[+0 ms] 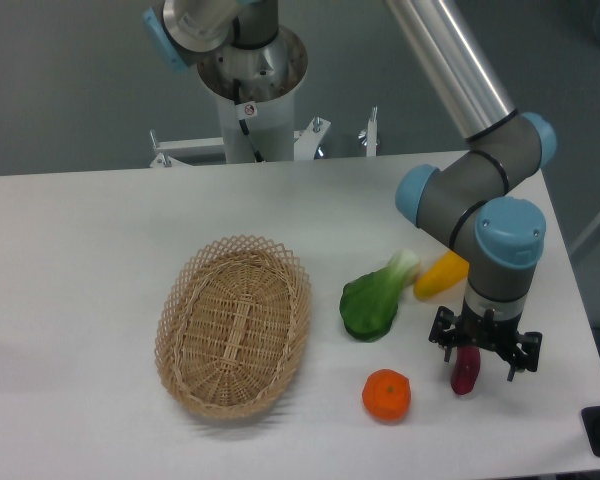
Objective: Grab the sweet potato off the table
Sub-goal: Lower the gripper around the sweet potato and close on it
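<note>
Claw [484,347] positioned vertically over sweet potato [464,372] on table [100,230].
Fingers spread, straddling the tuber. Wicker basket [234,326]: empty.
</note>
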Motion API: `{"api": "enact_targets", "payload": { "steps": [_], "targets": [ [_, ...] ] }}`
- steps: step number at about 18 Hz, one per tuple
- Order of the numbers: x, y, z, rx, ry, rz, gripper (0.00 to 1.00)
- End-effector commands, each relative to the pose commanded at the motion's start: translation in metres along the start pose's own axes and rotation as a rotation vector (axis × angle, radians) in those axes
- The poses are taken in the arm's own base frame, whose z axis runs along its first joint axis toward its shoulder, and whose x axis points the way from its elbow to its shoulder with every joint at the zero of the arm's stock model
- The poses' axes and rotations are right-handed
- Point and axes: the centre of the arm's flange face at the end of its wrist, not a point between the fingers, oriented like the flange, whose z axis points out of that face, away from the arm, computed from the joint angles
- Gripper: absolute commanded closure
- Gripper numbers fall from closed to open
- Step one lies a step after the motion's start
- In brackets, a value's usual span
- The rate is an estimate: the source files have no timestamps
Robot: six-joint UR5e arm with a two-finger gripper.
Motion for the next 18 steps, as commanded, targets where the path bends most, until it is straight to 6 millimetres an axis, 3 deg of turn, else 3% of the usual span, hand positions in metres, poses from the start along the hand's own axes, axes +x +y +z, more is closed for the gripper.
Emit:
{"api": "enact_targets", "payload": {
  "steps": [18],
  "targets": [
    [0.027,-0.007,0.036,-0.068,-0.016,0.033,0.0]
  ]
}}
